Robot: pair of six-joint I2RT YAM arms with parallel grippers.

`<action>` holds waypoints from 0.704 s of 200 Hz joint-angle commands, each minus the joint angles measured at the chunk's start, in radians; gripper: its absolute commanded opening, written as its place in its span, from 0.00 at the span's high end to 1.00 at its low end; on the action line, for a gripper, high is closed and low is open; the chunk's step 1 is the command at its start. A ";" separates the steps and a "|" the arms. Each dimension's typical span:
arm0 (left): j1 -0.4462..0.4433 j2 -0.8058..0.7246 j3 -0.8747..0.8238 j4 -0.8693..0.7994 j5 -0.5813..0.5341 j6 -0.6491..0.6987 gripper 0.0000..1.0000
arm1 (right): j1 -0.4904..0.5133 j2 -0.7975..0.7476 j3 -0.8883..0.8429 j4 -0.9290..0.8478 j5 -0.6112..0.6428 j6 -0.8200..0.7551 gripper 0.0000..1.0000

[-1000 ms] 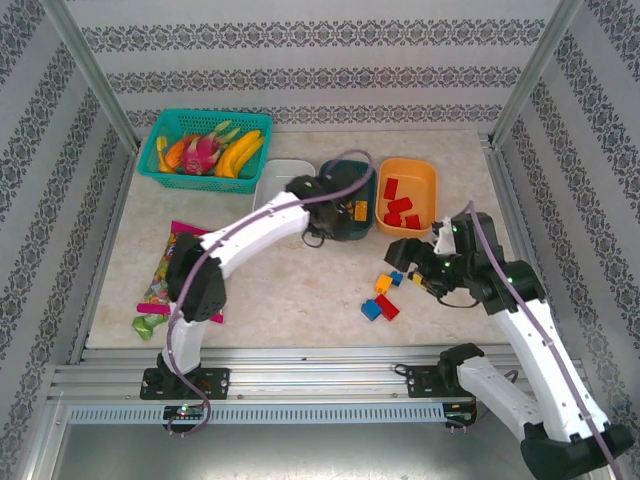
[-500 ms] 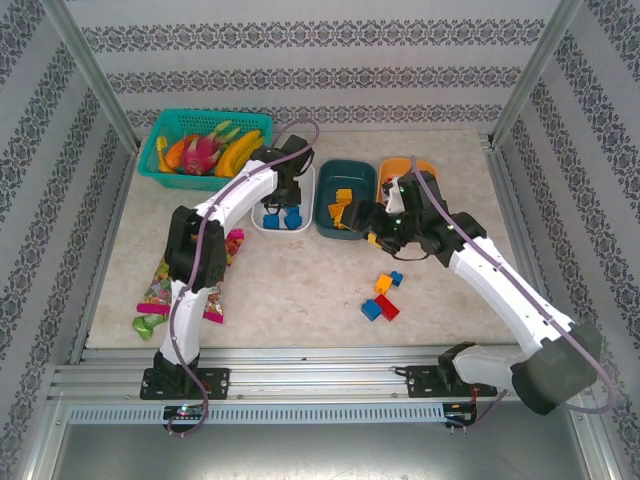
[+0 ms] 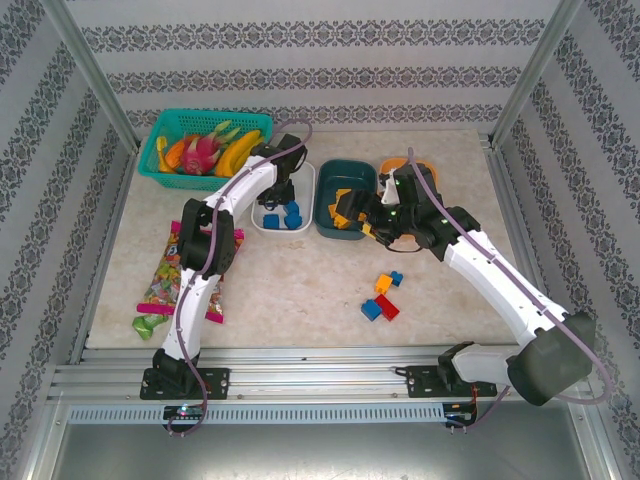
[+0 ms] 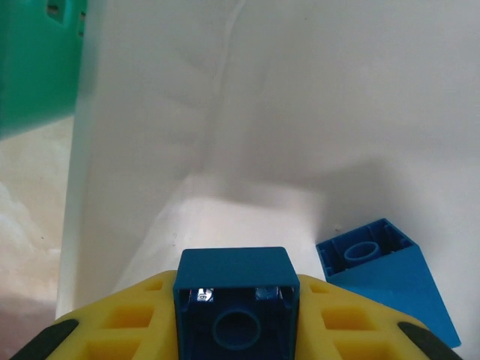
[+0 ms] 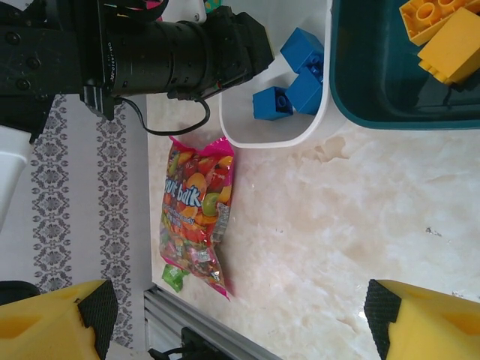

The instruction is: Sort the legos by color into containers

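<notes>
Marble-look table (image 3: pixel 300 290), wallpapered walls round it. My left gripper (image 4: pixel 237 319) hangs inside the white dish (image 4: pixel 225 112), fingers pinched narrow on a blue brick (image 4: pixel 232 274). Just ahead of it and to its right, a second blue brick (image 4: pixel 390 277) lies tilted on the dish floor. My right gripper (image 5: pixel 240 322) stands wide with nothing between its fingers, hovering by the teal dish (image 5: pixel 375 75), where yellow bricks (image 5: pixel 442 37) lie. Beside its wrist sits the orange dish (image 3: pixel 425 170), partly hidden by the arm. Loose bricks (image 3: pixel 382 295), yellow, blue and red, lie back toward its base. A candy bag (image 5: pixel 196 217) lies far to its left.
</notes>
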 commanded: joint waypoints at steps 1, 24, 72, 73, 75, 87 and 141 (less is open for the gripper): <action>0.015 0.019 0.004 -0.043 0.013 0.012 0.64 | 0.008 -0.025 -0.014 0.007 0.020 0.009 0.12; 0.015 0.019 0.003 -0.042 0.039 0.015 0.55 | 0.008 -0.022 -0.006 -0.001 0.021 0.002 0.12; 0.009 -0.049 0.006 -0.040 0.058 0.015 0.39 | 0.005 -0.037 0.036 -0.088 0.051 -0.048 0.12; 0.010 -0.052 0.005 -0.040 0.059 0.014 0.39 | 0.004 -0.038 0.037 -0.091 0.052 -0.050 0.12; 0.008 -0.057 0.006 -0.041 0.060 0.014 0.38 | 0.003 -0.040 0.039 -0.096 0.053 -0.053 0.12; 0.002 -0.096 0.004 -0.039 0.061 0.009 0.35 | 0.000 -0.053 0.050 -0.127 0.067 -0.067 0.12; -0.103 -0.336 -0.110 0.030 0.122 0.008 0.25 | -0.051 -0.182 0.067 -0.339 0.183 -0.124 0.12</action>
